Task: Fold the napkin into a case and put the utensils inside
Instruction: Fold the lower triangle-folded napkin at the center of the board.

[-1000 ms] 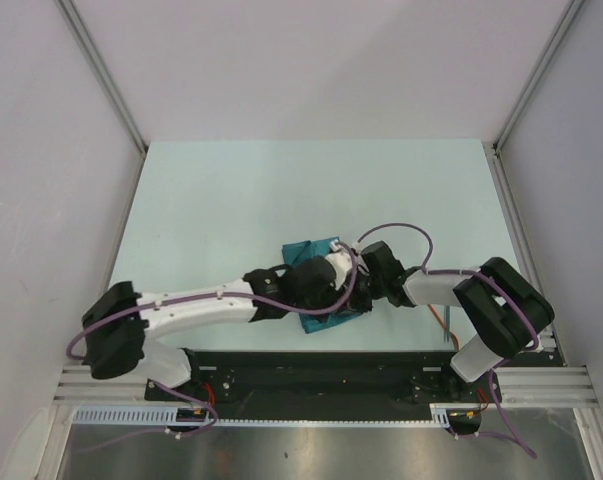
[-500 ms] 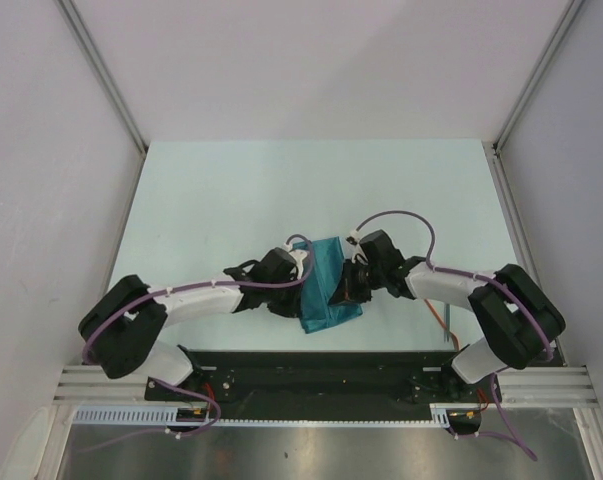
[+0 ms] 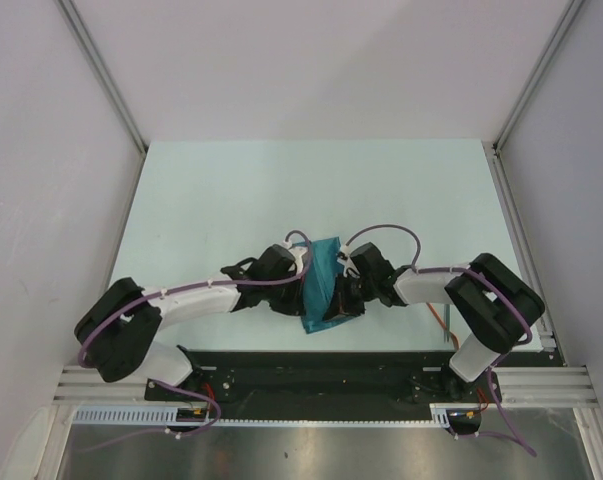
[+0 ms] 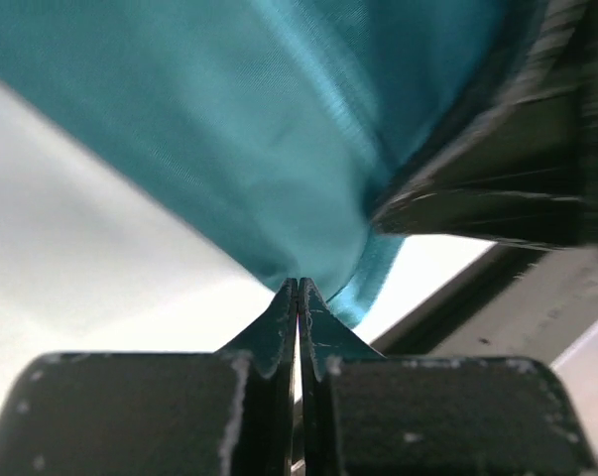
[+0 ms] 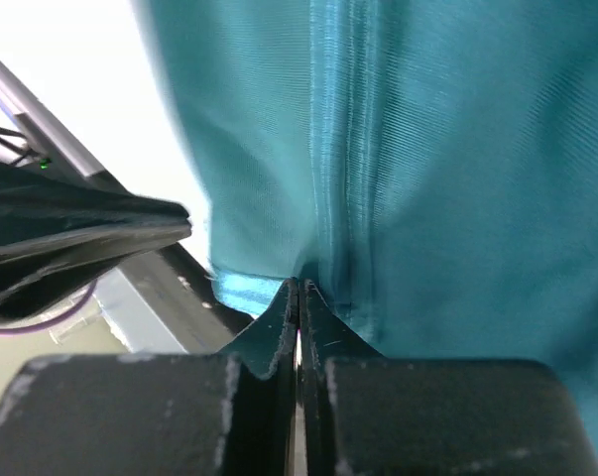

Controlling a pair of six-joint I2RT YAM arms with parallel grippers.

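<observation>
The teal napkin (image 3: 326, 283) lies as a narrow folded strip near the table's front edge, under my two grippers. My left gripper (image 3: 303, 287) is shut on the strip's left edge. In the left wrist view its jaws (image 4: 299, 290) meet on the cloth (image 4: 279, 129). My right gripper (image 3: 340, 294) is shut on the strip's middle, near its front end. In the right wrist view its jaws (image 5: 299, 290) pinch the cloth (image 5: 437, 149) beside a hem seam. A thin orange-red utensil (image 3: 447, 328) shows partly beside the right arm's base, mostly hidden.
The pale table (image 3: 281, 190) stretches behind the napkin to grey walls on three sides. A black rail (image 3: 321, 365) runs along the near edge, just in front of the cloth. Purple cables loop over both wrists.
My left gripper has drawn back to the left off the napkin's middle, which now shows as a long narrow strip. My right gripper has shifted slightly left and nearer.
</observation>
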